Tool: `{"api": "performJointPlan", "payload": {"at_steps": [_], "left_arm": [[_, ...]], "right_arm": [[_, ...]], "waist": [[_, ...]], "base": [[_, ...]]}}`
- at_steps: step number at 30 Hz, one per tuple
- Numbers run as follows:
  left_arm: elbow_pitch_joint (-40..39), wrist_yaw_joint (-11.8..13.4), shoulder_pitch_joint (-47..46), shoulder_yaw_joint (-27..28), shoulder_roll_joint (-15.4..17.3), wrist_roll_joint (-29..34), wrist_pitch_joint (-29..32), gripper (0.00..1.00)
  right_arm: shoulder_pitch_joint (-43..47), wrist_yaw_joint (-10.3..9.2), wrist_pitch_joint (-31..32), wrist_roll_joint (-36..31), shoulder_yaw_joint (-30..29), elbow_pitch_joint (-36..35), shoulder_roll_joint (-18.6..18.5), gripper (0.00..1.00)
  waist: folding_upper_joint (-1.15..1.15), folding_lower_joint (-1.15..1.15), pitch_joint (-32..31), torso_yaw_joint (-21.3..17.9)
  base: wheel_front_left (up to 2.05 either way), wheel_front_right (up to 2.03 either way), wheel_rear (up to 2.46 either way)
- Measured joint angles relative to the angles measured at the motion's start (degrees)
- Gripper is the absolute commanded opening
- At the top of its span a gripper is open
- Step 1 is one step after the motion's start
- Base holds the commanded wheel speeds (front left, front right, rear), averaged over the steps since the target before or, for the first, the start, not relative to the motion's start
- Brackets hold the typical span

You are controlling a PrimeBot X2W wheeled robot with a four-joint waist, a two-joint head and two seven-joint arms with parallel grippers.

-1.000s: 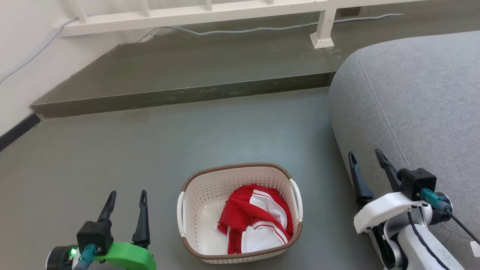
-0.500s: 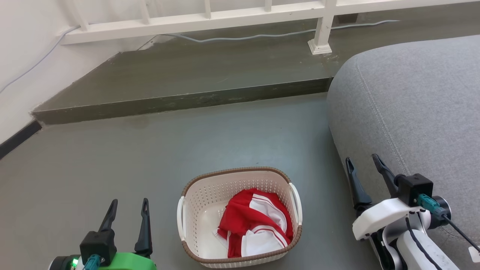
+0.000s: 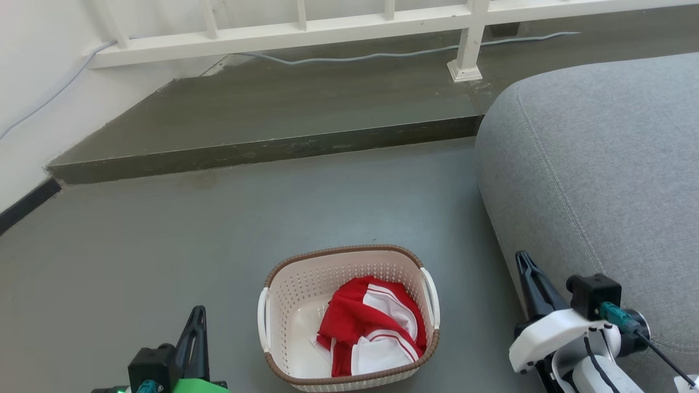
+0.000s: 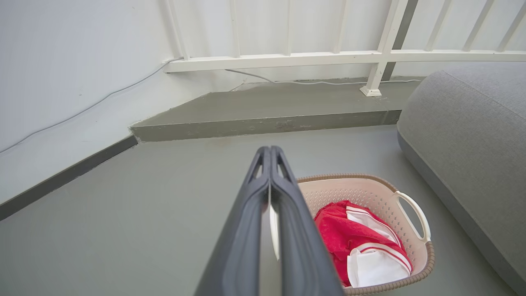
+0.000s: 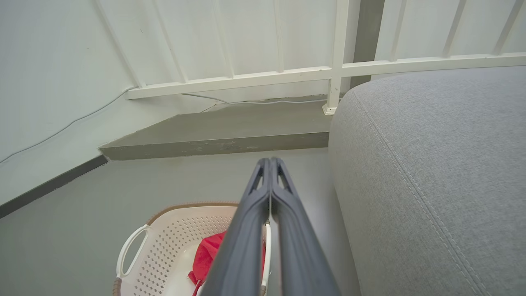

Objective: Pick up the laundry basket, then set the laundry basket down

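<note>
Bright, diffuse daylight; shadows faint. White wall, upper left, and laundry basket floor near overexposure. Wrist views splay railing bars toward frame edges.

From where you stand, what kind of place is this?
Most likely a room in a home. A grey upholstered sofa stands at the right, a laundry basket holding a red and white garment sits on the floor, and a white railing runs above a raised step.
</note>
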Motion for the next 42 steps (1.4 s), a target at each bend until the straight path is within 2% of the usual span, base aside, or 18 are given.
{"api": "performJointPlan", "payload": {"at_steps": [7, 17, 42], "left_arm": [[-0.2, -0.6, 0.4, -0.1, -0.1, -2.9, 0.0, 0.00], [-0.8, -1.8, 0.4, 0.8, -0.6, -12.6, 1.0, 0.00], [0.3, -4.6, -0.6, 5.4, -0.9, -32.8, 5.1, 0.00]], "right_arm": [[0.9, 0.60, 0.2, 2.9, -0.8, -0.2, 0.7, 0.00], [0.8, 1.81, 2.1, 12.2, -3.2, -1.0, 1.2, 0.00], [0.7, 4.64, 7.0, 30.5, -9.9, -1.4, 2.7, 0.00]], "waist": [[0.00, 0.00, 0.0, 0.3], [0.00, 0.00, -0.1, 1.2], [0.00, 0.00, -0.4, 2.8]], "base": [[0.00, 0.00, 0.00], [0.00, 0.00, 0.00], [0.00, 0.00, 0.00]]}}
